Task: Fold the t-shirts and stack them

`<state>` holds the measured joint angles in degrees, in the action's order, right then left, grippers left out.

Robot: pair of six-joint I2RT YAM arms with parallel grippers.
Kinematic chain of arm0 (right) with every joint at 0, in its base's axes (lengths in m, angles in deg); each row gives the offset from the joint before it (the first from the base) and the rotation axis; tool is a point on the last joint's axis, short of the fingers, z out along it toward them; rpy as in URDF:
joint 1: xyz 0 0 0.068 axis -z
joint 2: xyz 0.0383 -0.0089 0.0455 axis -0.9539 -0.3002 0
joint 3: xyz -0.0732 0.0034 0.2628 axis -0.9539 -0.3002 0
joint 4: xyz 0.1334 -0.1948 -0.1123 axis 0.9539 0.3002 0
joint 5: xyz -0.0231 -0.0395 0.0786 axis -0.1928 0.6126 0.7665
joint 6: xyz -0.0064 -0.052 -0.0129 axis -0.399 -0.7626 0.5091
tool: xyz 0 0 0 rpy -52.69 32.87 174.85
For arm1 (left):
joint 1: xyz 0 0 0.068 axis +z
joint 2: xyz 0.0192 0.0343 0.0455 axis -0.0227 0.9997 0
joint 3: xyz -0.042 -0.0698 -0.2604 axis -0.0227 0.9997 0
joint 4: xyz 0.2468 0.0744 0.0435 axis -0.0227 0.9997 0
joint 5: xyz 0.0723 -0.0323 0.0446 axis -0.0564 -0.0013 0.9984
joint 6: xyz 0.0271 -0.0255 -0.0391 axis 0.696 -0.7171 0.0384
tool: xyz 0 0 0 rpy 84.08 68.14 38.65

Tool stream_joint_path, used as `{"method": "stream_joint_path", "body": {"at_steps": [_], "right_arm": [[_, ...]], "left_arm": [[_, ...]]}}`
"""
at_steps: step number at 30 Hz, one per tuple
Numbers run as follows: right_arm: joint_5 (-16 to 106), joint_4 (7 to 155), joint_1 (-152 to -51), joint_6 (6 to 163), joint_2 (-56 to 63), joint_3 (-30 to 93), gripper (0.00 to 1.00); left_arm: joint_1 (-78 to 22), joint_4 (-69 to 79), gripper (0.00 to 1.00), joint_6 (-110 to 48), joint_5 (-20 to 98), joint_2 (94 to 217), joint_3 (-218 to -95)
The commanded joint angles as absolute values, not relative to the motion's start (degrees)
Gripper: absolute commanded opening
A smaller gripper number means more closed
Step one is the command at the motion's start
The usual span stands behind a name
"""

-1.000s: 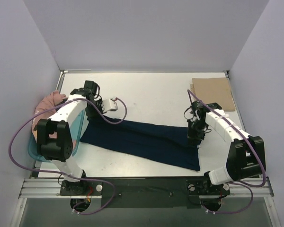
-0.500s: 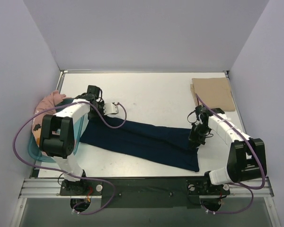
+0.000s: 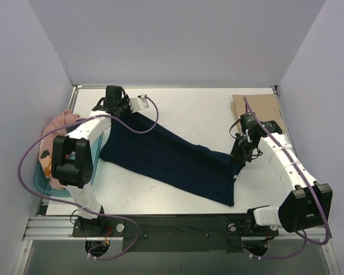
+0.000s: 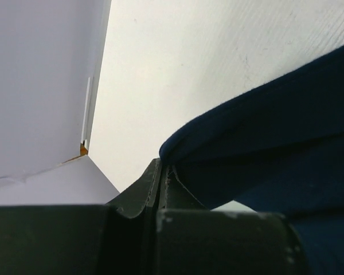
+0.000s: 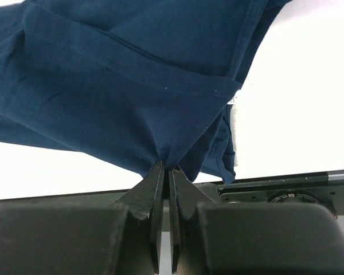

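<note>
Done: flat tan-beige cloth shirt (image 3: 258, 112), looks folded, far right.
To do: dark navy cloth t-shirt (image 3: 172, 160) not folded; pink cloth shirt (image 3: 57, 126) heaped in teal plastic tub (image 3: 41, 186).
Navy shirt place: mid-table, stretched between both grippers.
Long way: slanting, far left to near right; neck end unclear.
Left gripper (image 4: 162, 170): pinching its far-left edge.
Right gripper (image 5: 167, 171): pinching its right edge.

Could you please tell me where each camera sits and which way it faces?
Top external: above and behind the bases, looking down on the table; left arm and right arm show.
Left wrist: on the left arm, looking across the table to a wall; left end effector shows, shut on the navy shirt.
Right wrist: on the right arm, looking towards the near rail; right end effector shows, likewise shut.
All three share the navy shirt.
</note>
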<state>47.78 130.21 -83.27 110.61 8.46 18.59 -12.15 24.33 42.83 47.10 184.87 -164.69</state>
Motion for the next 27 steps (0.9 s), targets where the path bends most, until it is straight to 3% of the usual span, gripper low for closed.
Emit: {"method": "stream_joint_path", "body": {"at_steps": [1, 14, 19, 27], "right_arm": [[45.6, 134.6, -84.1, 112.6, 8.8, 17.4, 0.0], [52.9, 126.1, -92.3, 120.5, 8.4, -1.0, 0.0], [53.0, 124.3, -92.4, 119.7, 5.8, -1.7, 0.0], [52.5, 124.5, -92.4, 119.5, 5.3, -2.8, 0.0]], "left_arm": [[-12.8, 14.6, 0.0, 42.4, 47.1, 184.8, -161.6], [-11.8, 19.9, 0.0, 56.4, 47.1, 184.8, -149.8], [-11.5, 19.7, 0.0, 57.4, 50.1, 186.6, -151.4], [-11.1, 32.2, 0.0, 65.3, 48.7, 184.5, -152.2]]}}
